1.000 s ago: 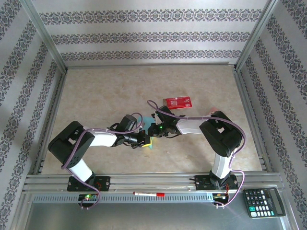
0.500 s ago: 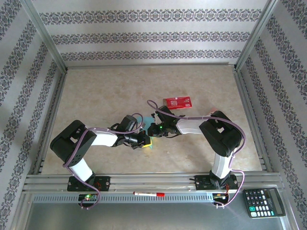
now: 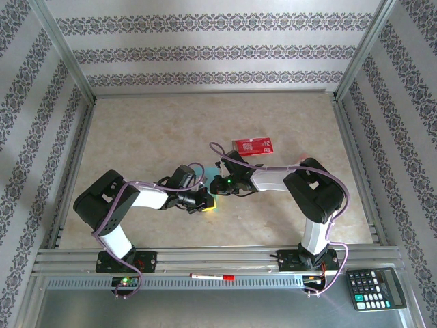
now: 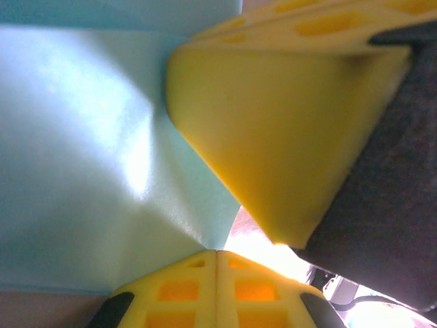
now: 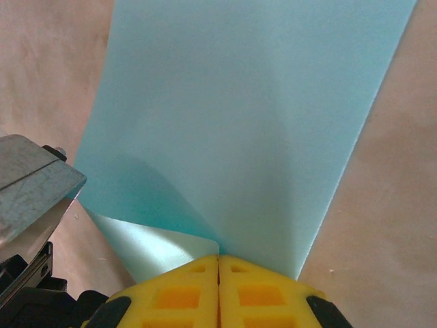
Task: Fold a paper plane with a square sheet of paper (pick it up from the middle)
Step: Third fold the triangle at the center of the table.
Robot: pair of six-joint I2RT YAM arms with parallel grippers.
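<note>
Pinching blue paper (image 5: pixel 232 123) tight, left claw (image 4: pixel 216 253), right claw (image 5: pixel 218 258)

Red packet (image 3: pixel 252 145) close beyond right claw (image 5: pixel 218 260)

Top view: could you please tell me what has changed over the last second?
The left arm edged its elbow slightly right, and less of the paper shows beside the left gripper. Nothing was grasped or released: it and the right gripper stay shut on the paper. The right arm and red packet are unchanged.
</note>
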